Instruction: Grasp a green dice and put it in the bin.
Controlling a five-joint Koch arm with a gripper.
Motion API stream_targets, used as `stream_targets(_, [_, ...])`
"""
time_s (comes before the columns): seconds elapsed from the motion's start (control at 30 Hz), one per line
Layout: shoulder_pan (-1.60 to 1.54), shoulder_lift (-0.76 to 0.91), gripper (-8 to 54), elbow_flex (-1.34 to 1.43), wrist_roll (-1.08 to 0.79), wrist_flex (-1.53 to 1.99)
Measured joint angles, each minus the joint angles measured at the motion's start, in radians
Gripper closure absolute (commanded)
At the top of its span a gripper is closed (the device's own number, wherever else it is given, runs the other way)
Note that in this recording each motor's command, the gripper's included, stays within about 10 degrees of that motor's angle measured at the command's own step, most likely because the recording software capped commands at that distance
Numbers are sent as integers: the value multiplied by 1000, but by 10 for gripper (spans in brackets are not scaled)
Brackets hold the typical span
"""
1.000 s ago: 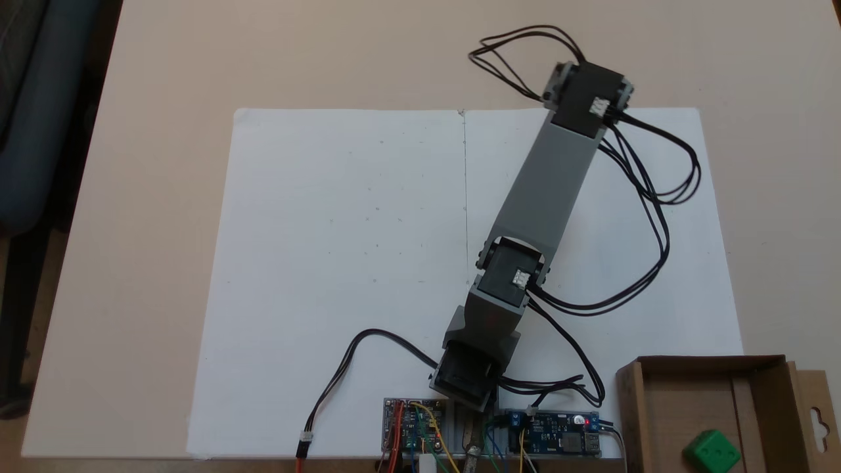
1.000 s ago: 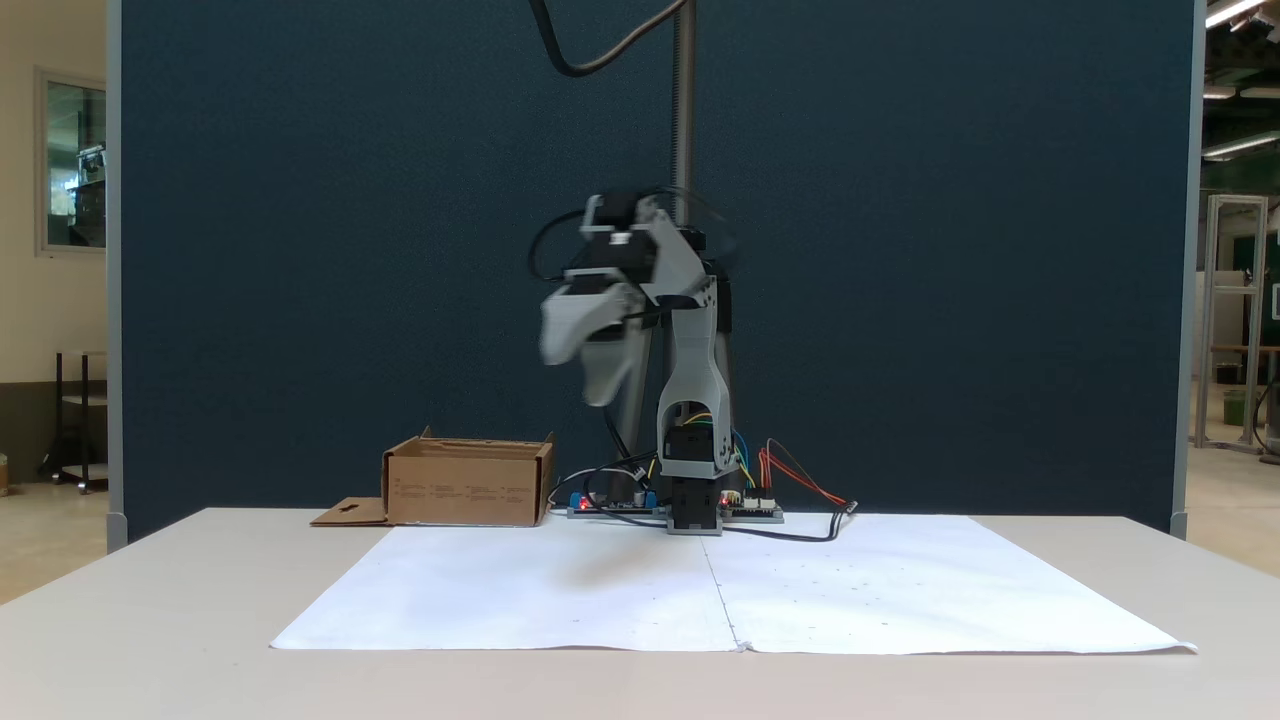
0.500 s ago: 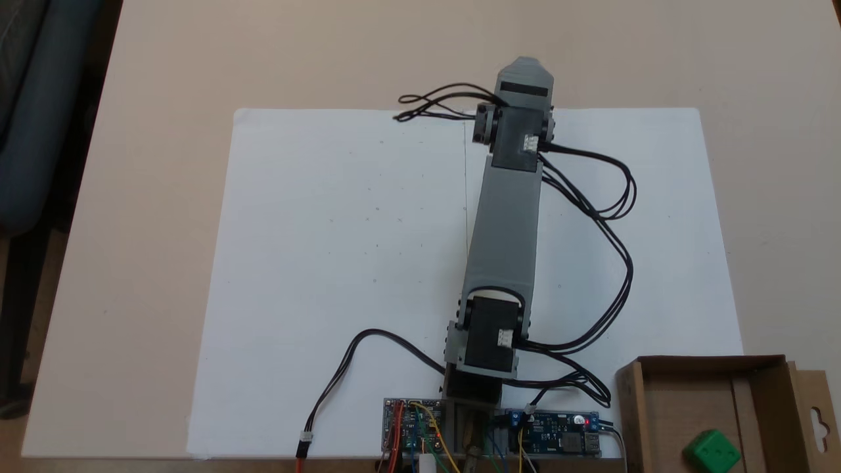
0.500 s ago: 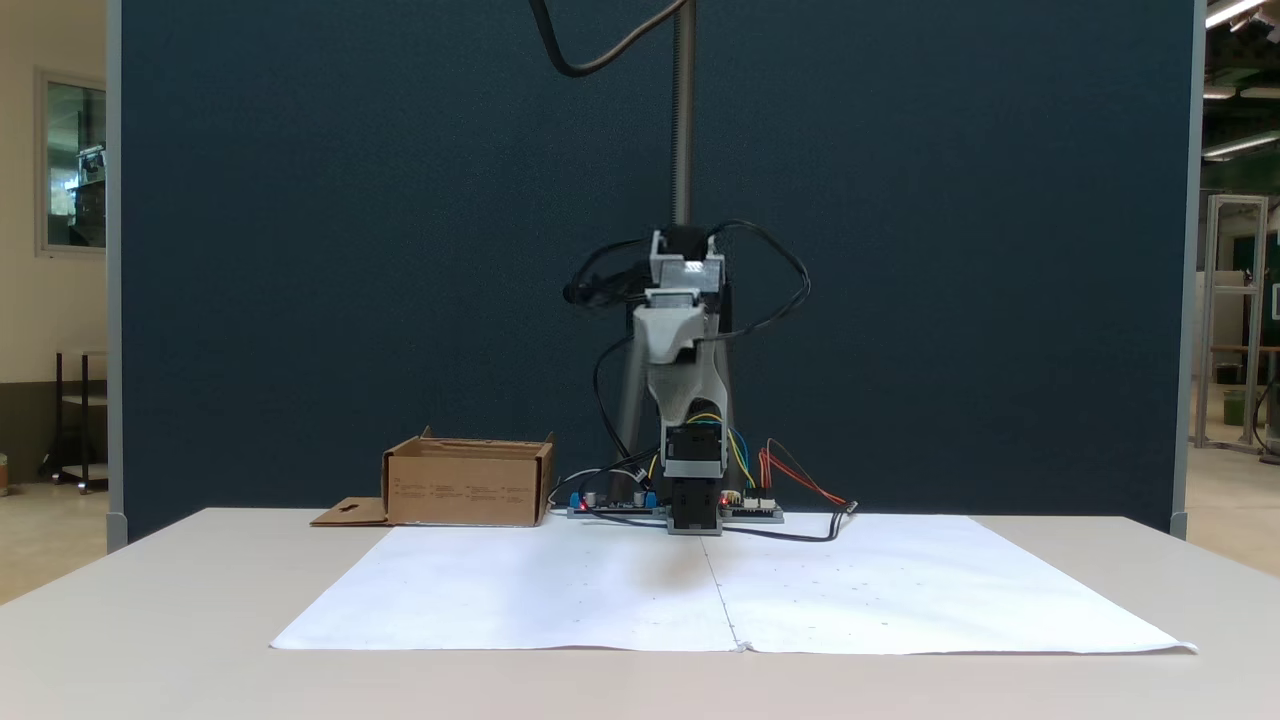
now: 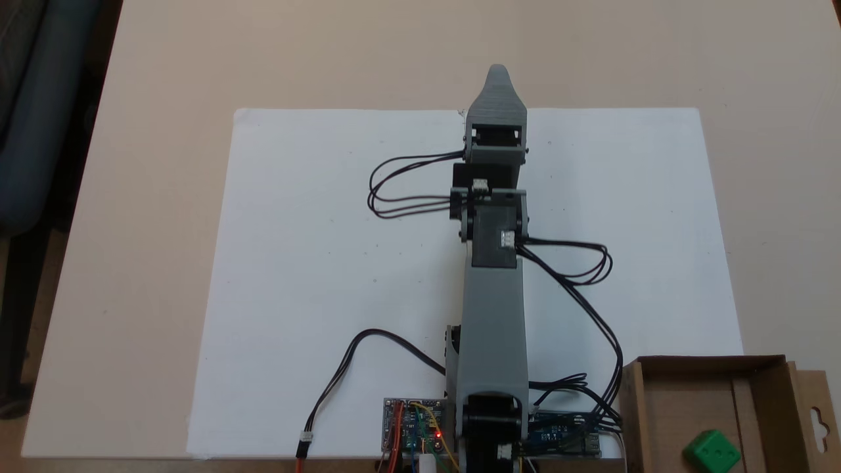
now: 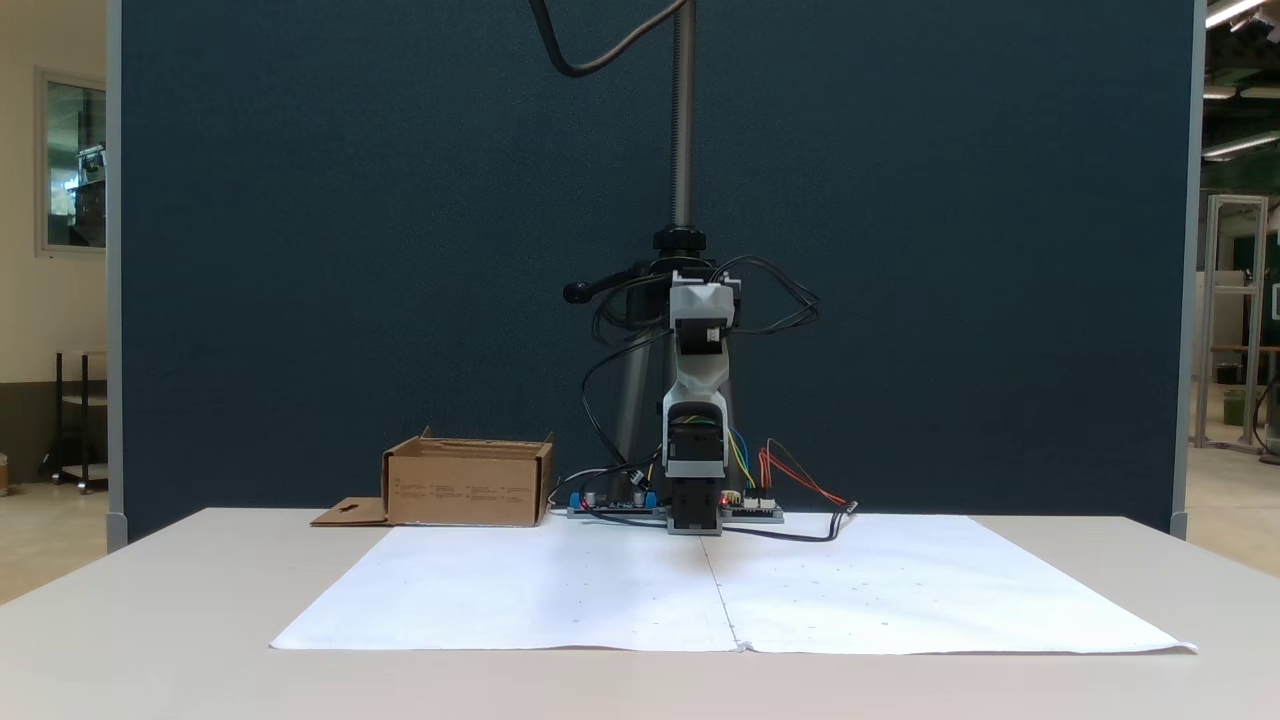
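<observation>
In a fixed view from above, the arm [image 5: 494, 315] stretches from its base at 6 o'clock straight toward 12 o'clock over the white paper [image 5: 315, 263]. The gripper [image 5: 497, 75] ends in one grey pointed tip, just past the paper's far edge; the jaws lie one over the other here, so I cannot tell whether they are apart or together. Nothing green shows at the tip.

The dice [image 5: 711, 450] lies inside the bin [image 5: 657, 394] at about 4 o'clock from the base, near the bin's bottom right part, with three pips on its top face. The bin's flap [image 5: 815, 407] with the hang-hole lies flat on its right side.

In a fixed view from the front, the arm [image 6: 695, 400] is folded over its base, facing the camera, and the bin [image 6: 465, 485] stands at 9 o'clock from it, near the circuit boards [image 6: 610, 505]. Black cables [image 5: 578, 289] loop beside the arm.
</observation>
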Motion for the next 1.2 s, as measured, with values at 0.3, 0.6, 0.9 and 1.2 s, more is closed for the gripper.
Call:
stream_targets(0.3, [0,11,25,362,0,-285])
stream_targets(0.6, [-17,11,25,675,0,-563])
stream_targets(0.9, [-14,11,25,913,0,-861])
stream_targets(1.2, [-14,11,11,939,-2,-1134])
